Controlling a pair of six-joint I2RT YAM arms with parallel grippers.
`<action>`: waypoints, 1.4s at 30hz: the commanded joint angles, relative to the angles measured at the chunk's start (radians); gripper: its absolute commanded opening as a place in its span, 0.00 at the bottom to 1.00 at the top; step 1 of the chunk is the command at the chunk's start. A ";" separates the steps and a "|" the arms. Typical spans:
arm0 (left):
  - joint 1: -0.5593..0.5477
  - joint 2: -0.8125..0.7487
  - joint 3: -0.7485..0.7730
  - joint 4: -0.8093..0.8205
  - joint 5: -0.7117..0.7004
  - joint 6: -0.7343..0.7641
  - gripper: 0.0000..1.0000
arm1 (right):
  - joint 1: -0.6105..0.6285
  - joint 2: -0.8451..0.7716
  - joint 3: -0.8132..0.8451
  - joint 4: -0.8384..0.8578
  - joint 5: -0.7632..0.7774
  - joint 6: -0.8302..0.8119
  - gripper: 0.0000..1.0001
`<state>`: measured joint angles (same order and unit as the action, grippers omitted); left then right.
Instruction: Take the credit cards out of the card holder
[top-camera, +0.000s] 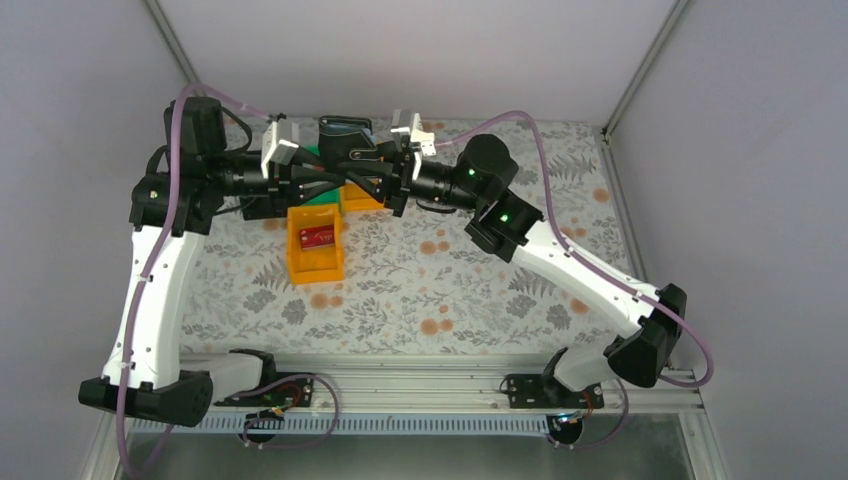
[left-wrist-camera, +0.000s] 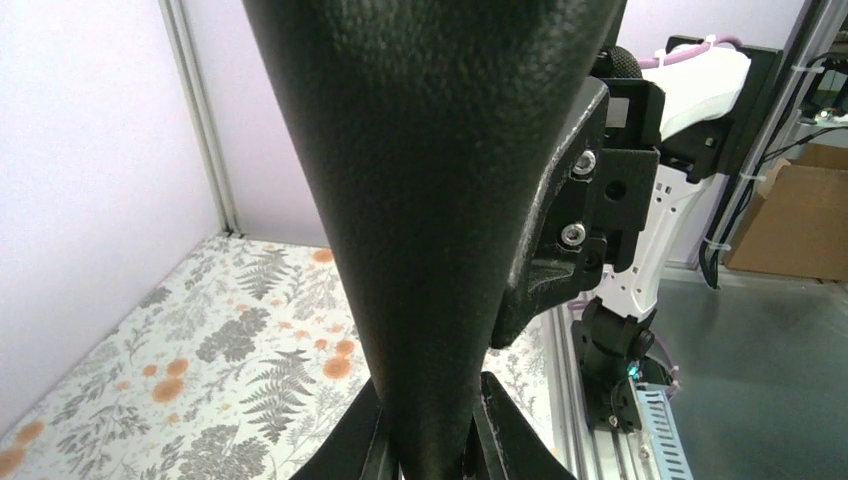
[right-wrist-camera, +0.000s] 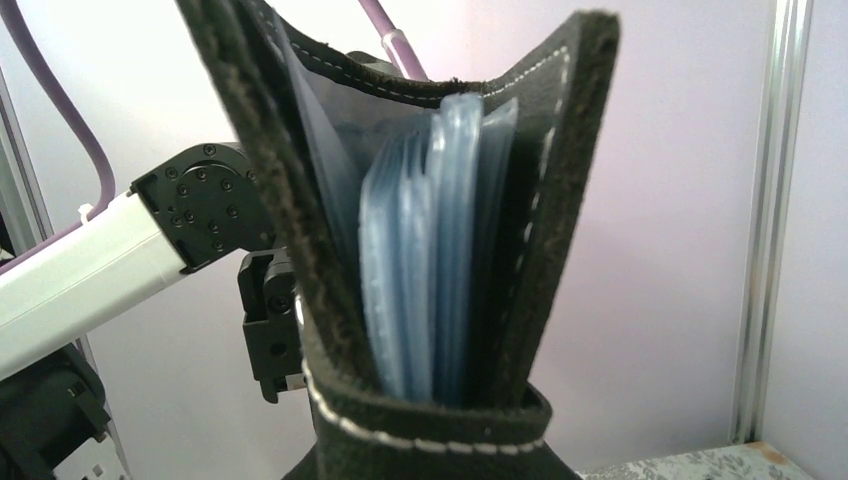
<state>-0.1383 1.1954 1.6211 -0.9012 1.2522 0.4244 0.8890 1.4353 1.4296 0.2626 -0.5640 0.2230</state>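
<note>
Arms raised | left end effector (top-camera: 318, 172), right end effector (top-camera: 378, 172) grip card holder (top-camera: 346, 140)

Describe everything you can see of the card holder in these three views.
The card holder is a folding wallet of black, suede-like leather with white stitching along its edges. It is partly open, showing a stack of pale blue clear sleeves inside. It is held in the air, gripped by the left tool and the right tool.
</note>
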 joint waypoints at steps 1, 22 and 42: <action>-0.006 -0.007 0.014 -0.003 0.025 0.028 0.02 | 0.011 0.007 0.066 -0.077 -0.022 -0.046 0.20; -0.006 -0.058 -0.127 -0.130 -0.111 0.360 0.02 | -0.046 0.044 0.260 -0.441 -0.103 -0.054 0.99; -0.006 -0.047 -0.132 -0.176 0.081 0.356 0.64 | -0.099 0.002 0.184 -0.495 -0.213 -0.136 0.04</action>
<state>-0.1421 1.1511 1.4822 -1.0920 1.1854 0.8013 0.7998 1.4532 1.6253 -0.2043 -0.7528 0.1184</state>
